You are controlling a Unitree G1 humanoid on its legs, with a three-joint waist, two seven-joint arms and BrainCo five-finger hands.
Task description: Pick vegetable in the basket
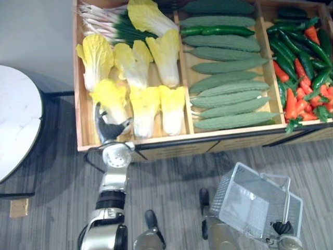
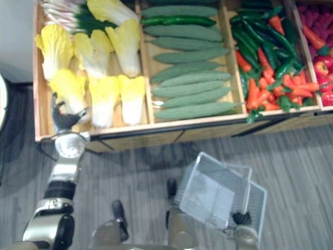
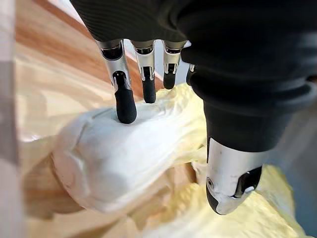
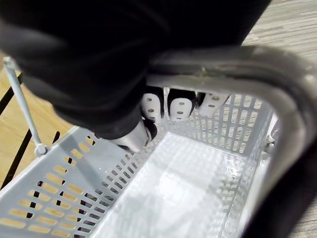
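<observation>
Two robot hands are engaged. At the near left, the left robot hand is spread over a pale yellow napa cabbage lying in the left compartment of the wooden display crate. Its straight fingers touch the white base, with the thumb apart. At the near right, the right robot hand is curled round the grey handle of the grey perforated plastic basket, in front of the crate.

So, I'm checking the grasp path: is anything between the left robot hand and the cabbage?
Nothing visible: the left robot hand has fingertips on the cabbage in the crate. The right robot hand holds the basket.
</observation>
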